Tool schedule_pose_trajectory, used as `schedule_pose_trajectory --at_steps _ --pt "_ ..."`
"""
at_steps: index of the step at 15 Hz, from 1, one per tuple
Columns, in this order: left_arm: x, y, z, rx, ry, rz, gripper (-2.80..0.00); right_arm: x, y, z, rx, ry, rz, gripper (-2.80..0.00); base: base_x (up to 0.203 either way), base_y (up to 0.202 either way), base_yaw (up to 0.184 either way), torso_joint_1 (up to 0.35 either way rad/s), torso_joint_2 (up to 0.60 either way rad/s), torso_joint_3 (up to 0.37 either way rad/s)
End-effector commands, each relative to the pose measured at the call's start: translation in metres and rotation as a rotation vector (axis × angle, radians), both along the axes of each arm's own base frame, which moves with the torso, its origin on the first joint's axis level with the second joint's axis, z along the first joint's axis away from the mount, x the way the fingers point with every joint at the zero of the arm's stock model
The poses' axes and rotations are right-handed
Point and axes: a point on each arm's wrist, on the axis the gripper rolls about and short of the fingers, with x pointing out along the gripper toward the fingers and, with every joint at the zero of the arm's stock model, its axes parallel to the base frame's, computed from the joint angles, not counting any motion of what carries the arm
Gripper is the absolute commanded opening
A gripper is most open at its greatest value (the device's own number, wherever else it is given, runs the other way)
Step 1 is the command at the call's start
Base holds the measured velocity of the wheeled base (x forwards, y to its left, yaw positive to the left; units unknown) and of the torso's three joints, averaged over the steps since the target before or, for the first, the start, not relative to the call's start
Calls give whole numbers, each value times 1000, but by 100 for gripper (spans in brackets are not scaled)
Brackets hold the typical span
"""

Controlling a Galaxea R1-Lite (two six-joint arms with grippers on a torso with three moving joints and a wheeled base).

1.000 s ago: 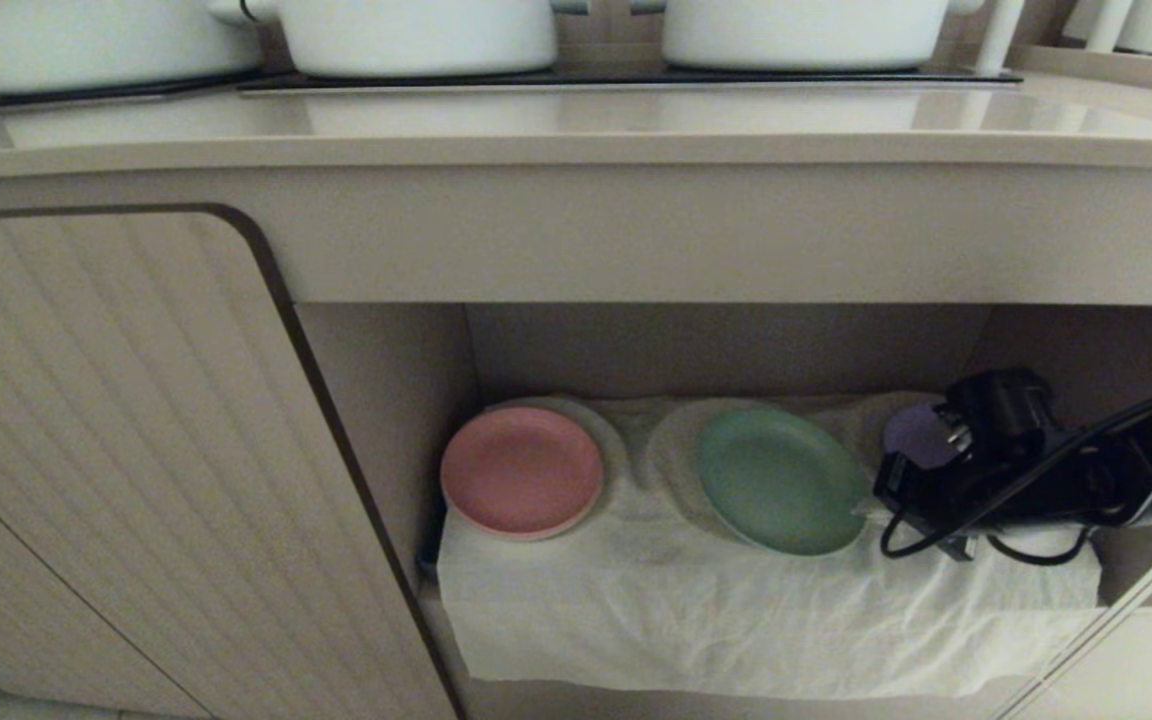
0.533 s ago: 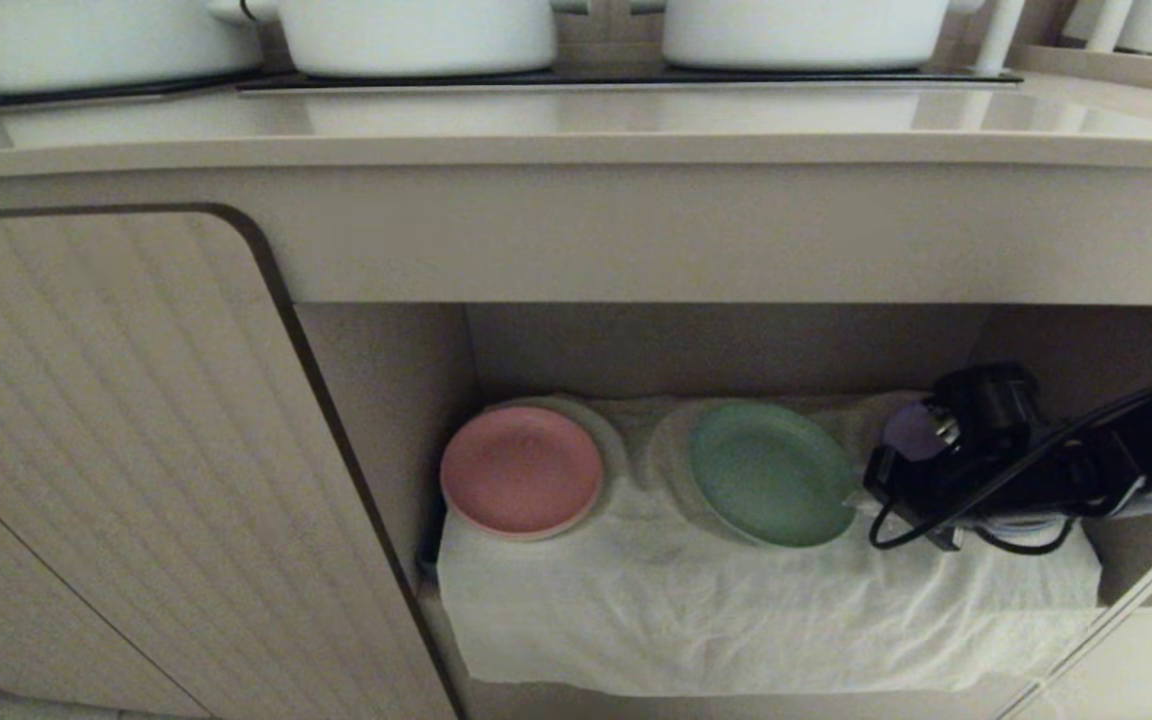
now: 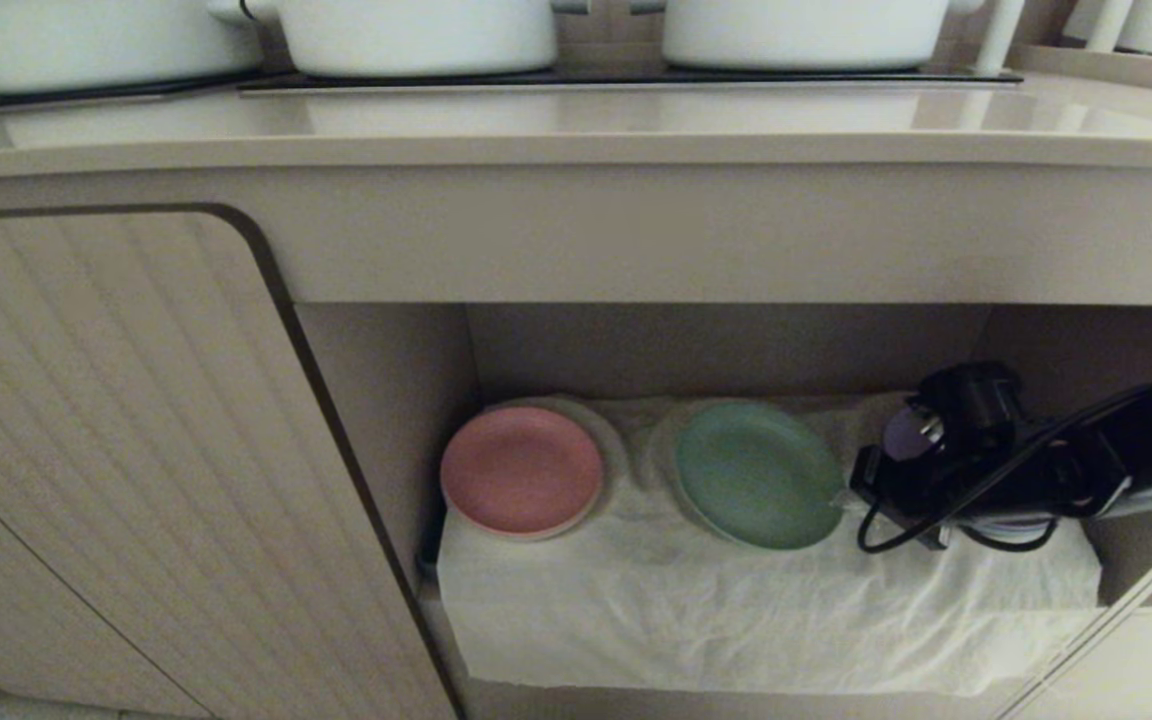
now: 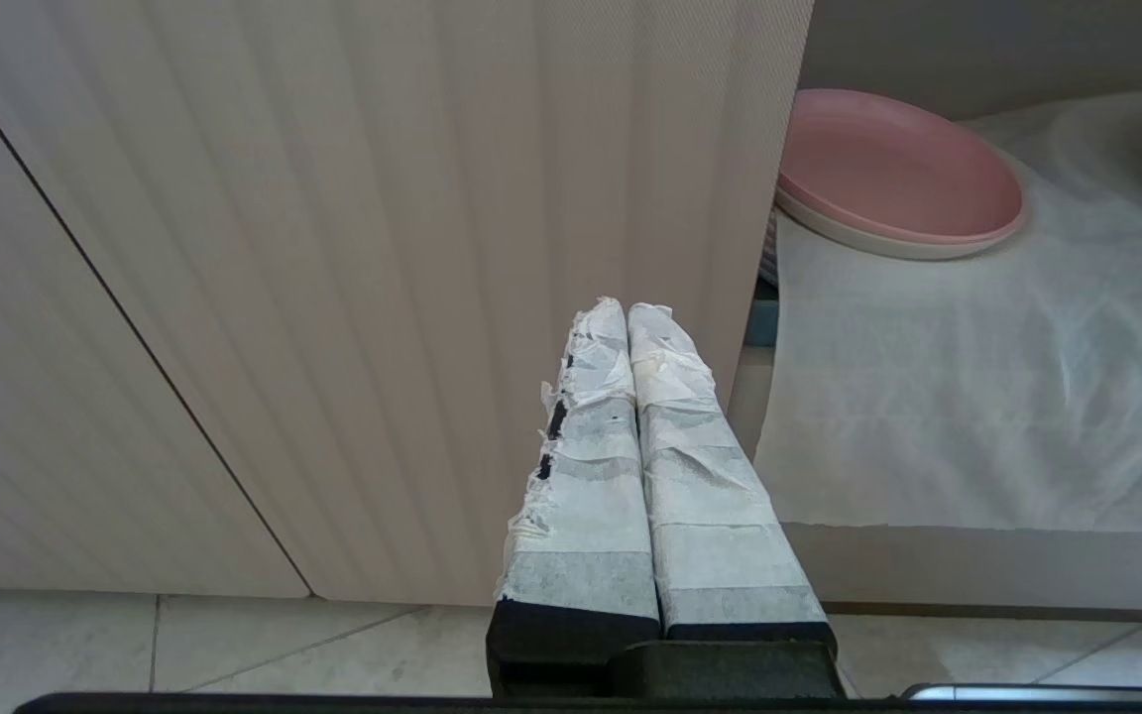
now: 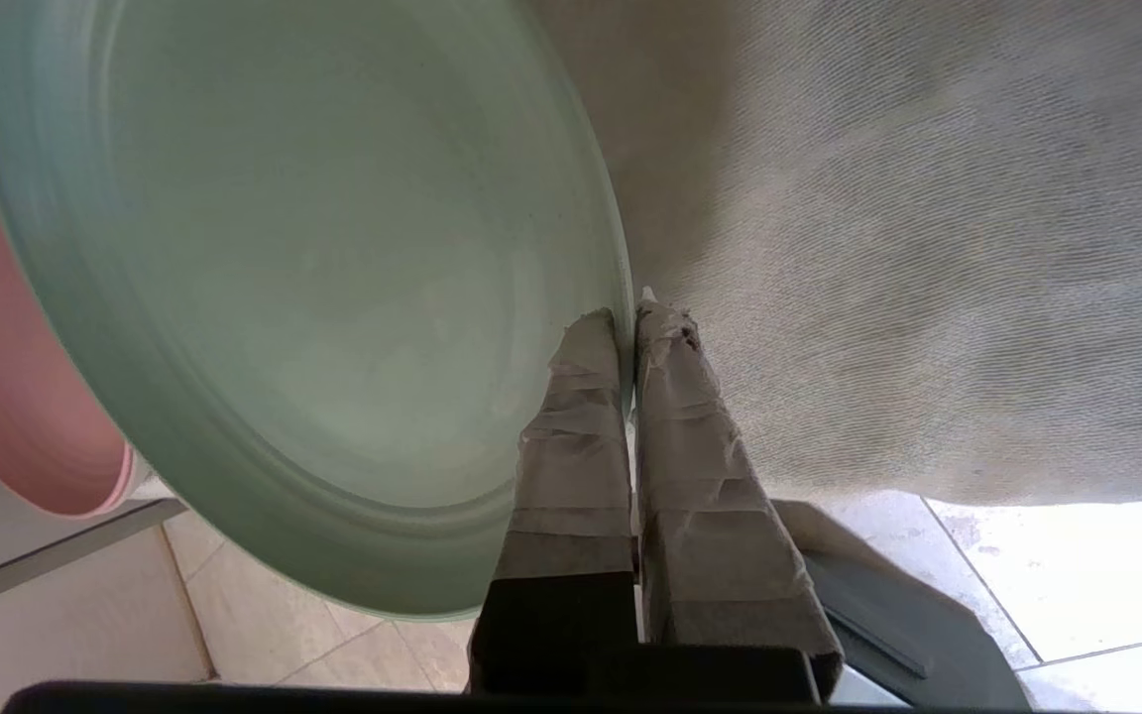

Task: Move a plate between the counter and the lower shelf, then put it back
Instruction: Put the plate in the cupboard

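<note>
Right wrist view first: my right gripper [image 5: 630,317] is clamped on the rim of the plate [image 5: 313,288], one taped finger over the top face, the other under the edge. An edge pinch like that makes sense to me, since a flat plate on soft cloth offers nothing else to grab.

Head view now: the plate [image 3: 758,472] is inside the lower shelf [image 3: 736,350], over the white cloth [image 3: 736,620] and tilted, its right edge raised where the right gripper [image 3: 851,497] comes in from the right side of the recess. The pink plate [image 3: 521,470] sits flat just beside it on the left, not touching as far as I can tell. A bit of the purple plate [image 3: 898,436] peeks out behind the wrist. The counter [image 3: 576,125] above carries only the white pots [image 3: 416,35] at the back.

Against the frame a second ago, the green plate has slid a little left and deeper into the shelf, and the arm has followed it in; the pink plate has not budged.

My left gripper [image 4: 628,315] hangs parked by the ribbed cabinet door [image 4: 333,248], fingers pressed together on nothing.
</note>
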Motion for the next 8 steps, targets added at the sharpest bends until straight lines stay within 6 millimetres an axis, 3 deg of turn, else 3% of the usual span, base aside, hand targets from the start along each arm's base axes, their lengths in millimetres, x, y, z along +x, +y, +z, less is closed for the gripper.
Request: schedule_pose_trajectory --at_steps 1,8 --pt "0 0 0 0 -1 0 -280 0 1 -1 4 5 2 -280 0 0 0 0 0 0" --pt "0 0 0 0 0 0 -280 10 2 1 13 63 -29 -280 0 0 0 0 0 0"
